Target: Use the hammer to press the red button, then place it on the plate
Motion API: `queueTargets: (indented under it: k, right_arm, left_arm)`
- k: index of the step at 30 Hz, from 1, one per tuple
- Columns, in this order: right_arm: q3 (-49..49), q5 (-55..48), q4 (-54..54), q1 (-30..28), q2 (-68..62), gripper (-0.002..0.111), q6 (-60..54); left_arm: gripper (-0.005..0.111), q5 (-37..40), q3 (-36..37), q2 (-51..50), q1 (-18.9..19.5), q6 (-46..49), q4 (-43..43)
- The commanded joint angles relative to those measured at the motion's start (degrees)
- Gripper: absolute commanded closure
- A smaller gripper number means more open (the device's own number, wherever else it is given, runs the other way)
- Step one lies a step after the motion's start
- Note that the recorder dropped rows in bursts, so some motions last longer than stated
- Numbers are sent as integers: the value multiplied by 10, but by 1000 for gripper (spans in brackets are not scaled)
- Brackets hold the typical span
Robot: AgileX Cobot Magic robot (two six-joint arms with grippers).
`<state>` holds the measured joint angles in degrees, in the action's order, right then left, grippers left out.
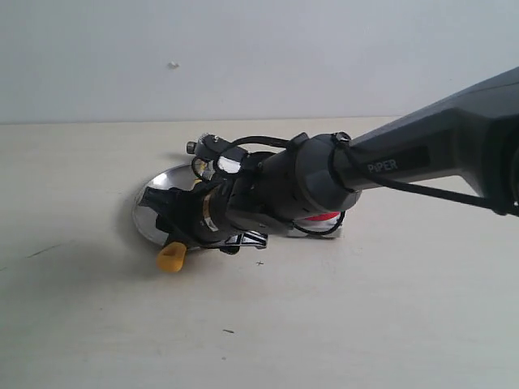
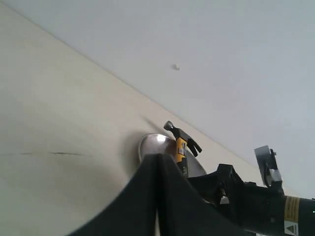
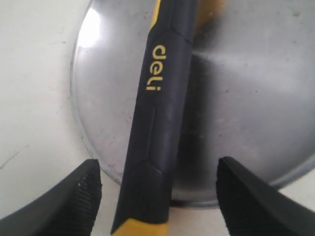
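— Exterior view first: where is the tool?

— The small claw hammer with a black handle and yellow ends (image 1: 171, 257) lies under the right gripper (image 1: 185, 217). It sits over the round, shiny silver metal plate (image 1: 150, 207) on the pale table (image 1: 81, 308). Only its yellow butt shows clearly, poking past the plate's near rim. The head is hard to pick out among the arm's black parts. The arm also covers most of the glossy red dome button (image 1: 323, 216).

— The left wrist view?

— The left gripper (image 2: 157, 167) has its dark fingers pressed together, with only a seam between them. Beyond it the hammer's dark head is at the plate's far side, and the handle is mostly hidden.

— The right wrist view?

— The ribbed fingers (image 3: 83, 196) stand apart, one on each side of the handle. There is a gap on both sides and they grip nothing. The handle crosses the plate and its butt passes the rim. The head is cut off.
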<state>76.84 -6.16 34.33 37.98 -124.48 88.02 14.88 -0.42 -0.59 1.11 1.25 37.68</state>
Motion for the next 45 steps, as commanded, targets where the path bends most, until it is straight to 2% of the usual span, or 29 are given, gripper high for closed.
queueTargets:
  k: [1, 4, 11, 15, 19, 25, 29, 36, 45]
  right_arm:
    - [1, -101, 2, 22, 39, 43, -56]
    - [1, -182, 12, 44, 66, 51, -96]
    - [1, -380, 113, 134, 135, 108, -114]
    - [-30, -450, 194, 193, 184, 108, -116]
    - [-113, -476, 264, 257, 254, 108, -81]
    - [-277, -457, 351, 362, 407, 108, 46]
    - [-371, -406, 373, 416, 521, 108, 99]
    - [-417, -389, 313, 440, 654, 108, 99]
    - [-417, -389, 301, 440, 699, 108, 99]
  left_arm:
    - [107, -2, 2, -2, 0, 2, 0]
    - [107, -2, 2, -2, 0, 2, 0]
    - [107, -2, 2, -2, 0, 2, 0]
    - [107, -2, 2, -2, 0, 2, 0]
    - [107, -2, 2, -2, 0, 2, 0]
    - [107, -2, 2, -2, 0, 2, 0]
    - [107, -2, 2, -2, 0, 2, 0]
    - [107, -2, 2, -2, 0, 2, 0]
    - [107, -2, 2, -2, 0, 2, 0]
